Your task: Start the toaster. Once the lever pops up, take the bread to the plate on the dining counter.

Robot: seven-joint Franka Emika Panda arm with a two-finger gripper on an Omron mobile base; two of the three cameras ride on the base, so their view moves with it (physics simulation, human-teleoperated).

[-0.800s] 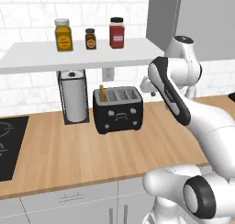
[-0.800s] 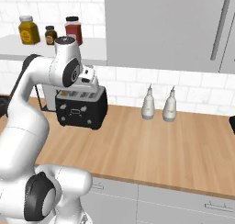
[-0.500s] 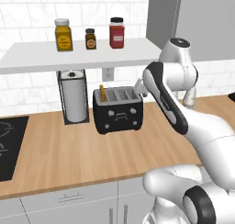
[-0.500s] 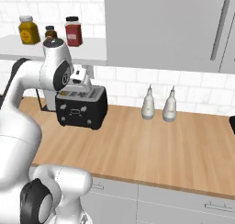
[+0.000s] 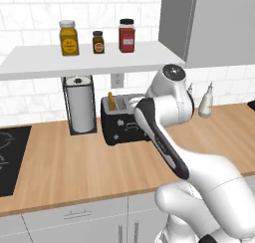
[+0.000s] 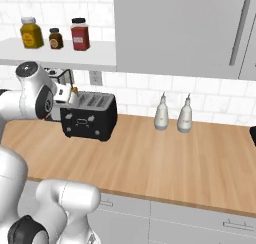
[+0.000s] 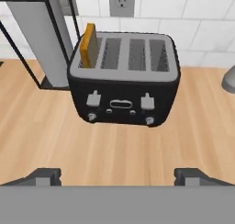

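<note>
Left of the claw's line stands the paper-towel holder point(image 7: 43, 39), so a drift that way could clip its wire frame. Ahead of the released, wide-spread claw point(image 7: 117, 176) sits the toaster point(image 7: 123, 83), the bread point(image 7: 88, 45) upright in its leftmost slot. Pressing the right lever point(image 7: 147, 101) instead of the left lever point(image 7: 93, 99) would probably leave the bread untoasted.

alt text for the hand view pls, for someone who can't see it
A black four-slot toaster sits on a light wood counter, with a slice of bread standing up out of its leftmost slot. A paper-towel holder stands beside it to the left, and the open gripper hovers in front, holding nothing.
</note>
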